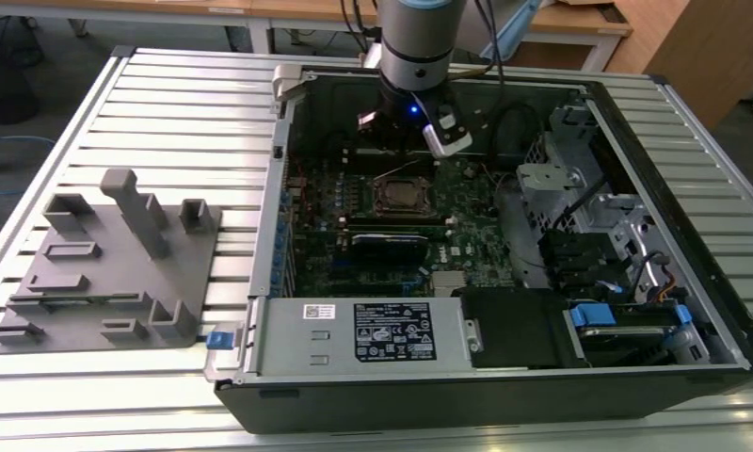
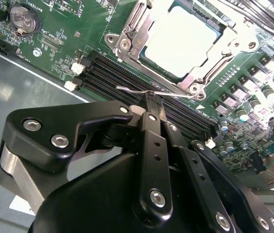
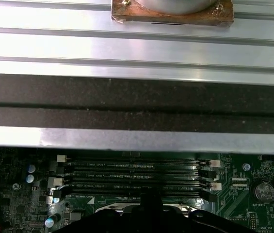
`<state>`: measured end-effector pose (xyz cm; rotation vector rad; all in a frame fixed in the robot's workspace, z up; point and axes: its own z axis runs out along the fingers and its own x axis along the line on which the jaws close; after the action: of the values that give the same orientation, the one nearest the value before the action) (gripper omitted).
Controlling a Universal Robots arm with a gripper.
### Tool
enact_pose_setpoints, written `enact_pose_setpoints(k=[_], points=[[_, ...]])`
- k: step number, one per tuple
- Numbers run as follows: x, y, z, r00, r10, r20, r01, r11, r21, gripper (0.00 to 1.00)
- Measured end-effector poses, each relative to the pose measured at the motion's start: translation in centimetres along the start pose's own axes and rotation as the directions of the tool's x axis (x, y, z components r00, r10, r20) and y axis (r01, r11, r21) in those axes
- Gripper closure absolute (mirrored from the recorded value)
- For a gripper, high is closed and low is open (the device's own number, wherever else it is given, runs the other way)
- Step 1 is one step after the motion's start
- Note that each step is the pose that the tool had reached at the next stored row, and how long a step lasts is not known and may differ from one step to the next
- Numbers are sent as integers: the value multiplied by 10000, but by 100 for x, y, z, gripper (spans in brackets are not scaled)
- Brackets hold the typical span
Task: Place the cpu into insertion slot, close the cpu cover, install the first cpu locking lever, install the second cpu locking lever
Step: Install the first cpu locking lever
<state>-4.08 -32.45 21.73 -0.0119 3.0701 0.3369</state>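
In the socket: the cpu (image 2: 178, 41), a flat square chip with a dull silver-grey top, lies seated in the insertion slot (image 1: 402, 195), the small square socket on the green circuit board (image 2: 64, 36).
Cover: the cpu cover (image 2: 127, 36), a thin silvery metal frame with a square window, lies flat around the chip.
Lever: a thin silvery wire locking lever (image 2: 127, 89) runs along the cover's edge, beside the long black memory slots (image 3: 134, 177).
Gripper: the black two-fingered gripper (image 2: 154, 108) has its fingers (image 2: 151, 141) drawn together, the tips at the wire lever; whether they pinch it I cannot tell.
Arm: the grey arm (image 1: 414, 42) hangs steeply down into the open black computer case (image 1: 678, 188).
Beside the case: a grey moulded fixture tray (image 1: 106, 264) on the slatted aluminium table (image 1: 176, 104).
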Motion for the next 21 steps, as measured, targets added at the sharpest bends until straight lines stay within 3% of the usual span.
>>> enact_pose_setpoints(k=[21], points=[[-20, -8, 37, 10000, 0, 0, 0, 10000, -1, 89]])
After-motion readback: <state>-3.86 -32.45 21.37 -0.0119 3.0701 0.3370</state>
